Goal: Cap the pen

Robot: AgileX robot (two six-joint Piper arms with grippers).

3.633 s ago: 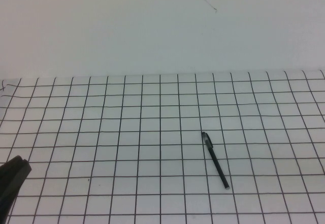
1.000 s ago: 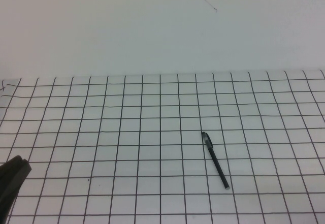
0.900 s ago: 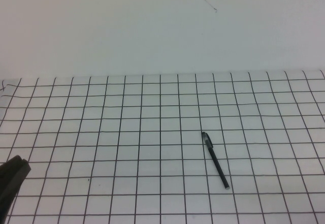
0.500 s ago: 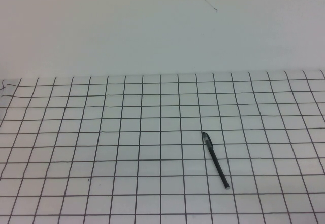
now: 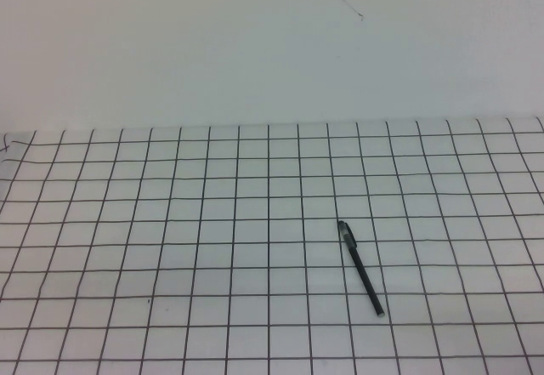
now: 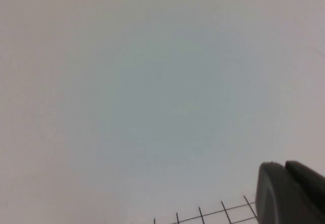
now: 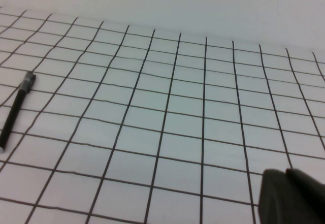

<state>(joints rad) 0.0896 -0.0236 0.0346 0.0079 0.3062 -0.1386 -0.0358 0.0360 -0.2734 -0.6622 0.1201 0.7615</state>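
Note:
The slim black pen (image 5: 361, 269) lies on the grid mat right of centre, slanting from far left to near right. Its far end (image 5: 344, 231) is thicker and greyish, like a cap seated on it. The pen also shows in the right wrist view (image 7: 15, 113), lying alone and well away from my right gripper (image 7: 286, 171). That gripper is shut and empty, low over the mat. My left gripper (image 6: 284, 164) is shut and empty, facing the blank wall, with only a strip of the grid below it. Neither gripper shows in the high view.
The white mat with black grid lines (image 5: 212, 247) covers the table up to a plain white wall (image 5: 255, 43) at the back. A thin dark mark (image 5: 361, 16) is on the wall.
My left gripper, seen at the high view's lower left edge a second ago, has drawn back out of that view. The pen has not moved.

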